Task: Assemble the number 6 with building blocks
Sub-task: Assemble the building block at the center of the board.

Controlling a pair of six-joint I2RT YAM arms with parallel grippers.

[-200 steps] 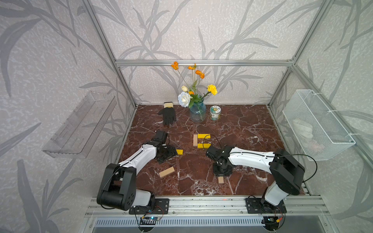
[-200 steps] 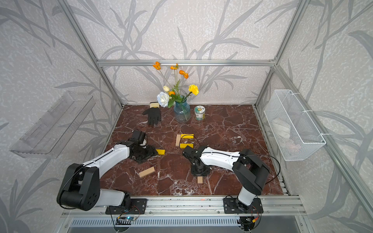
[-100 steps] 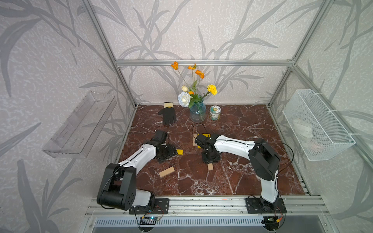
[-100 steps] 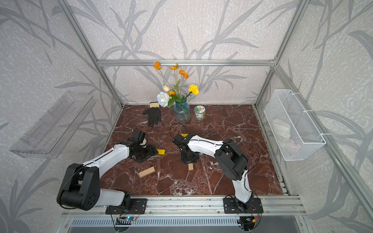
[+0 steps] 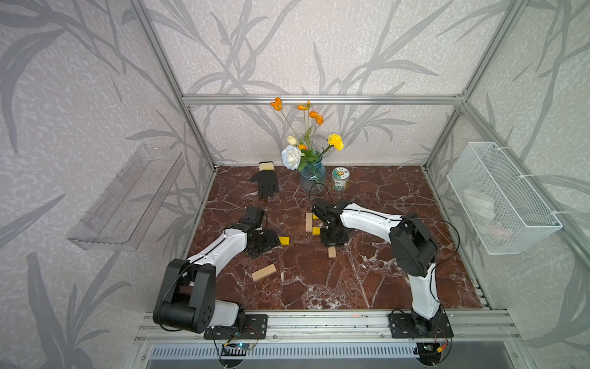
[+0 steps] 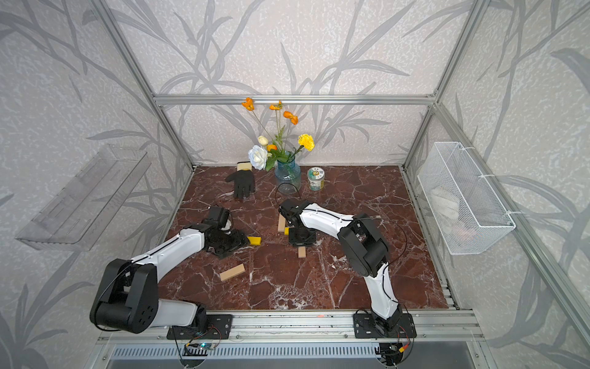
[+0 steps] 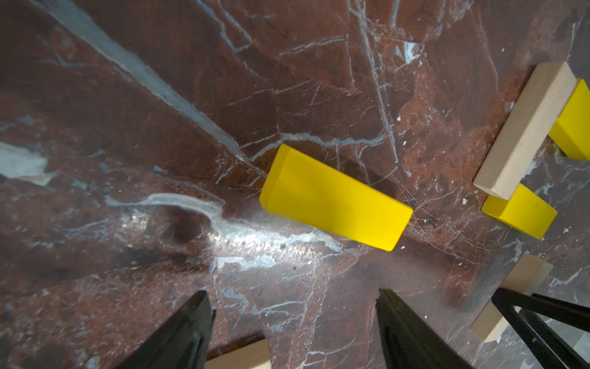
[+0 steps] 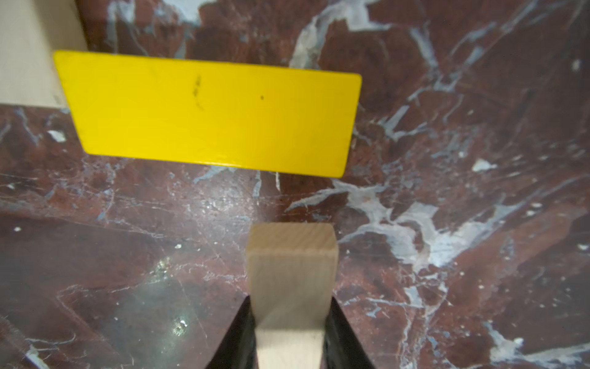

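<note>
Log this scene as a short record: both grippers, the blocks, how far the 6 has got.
left gripper: open, empty, beside a loose yellow block
right gripper: shut on a tan block, next to the partial 6
partial 6: one tan bar with two yellow bars meeting one side
spare tan block: lying flat on the table, nearer the front
back of table: vase, glove, jar

The red-brown marble tabletop (image 5: 383, 274) carries at its far edge a black glove with a tan cuff (image 5: 267, 186), a blue glass vase with flowers (image 5: 313, 180) and a small jar with a green label (image 5: 340, 179). Near the middle, a pale tan wooden bar (image 5: 308, 222) touches two bright yellow bars (image 7: 520, 212). A third yellow bar (image 5: 283, 240) lies apart from them. A second tan bar (image 5: 263, 272) lies nearer the front.
</note>
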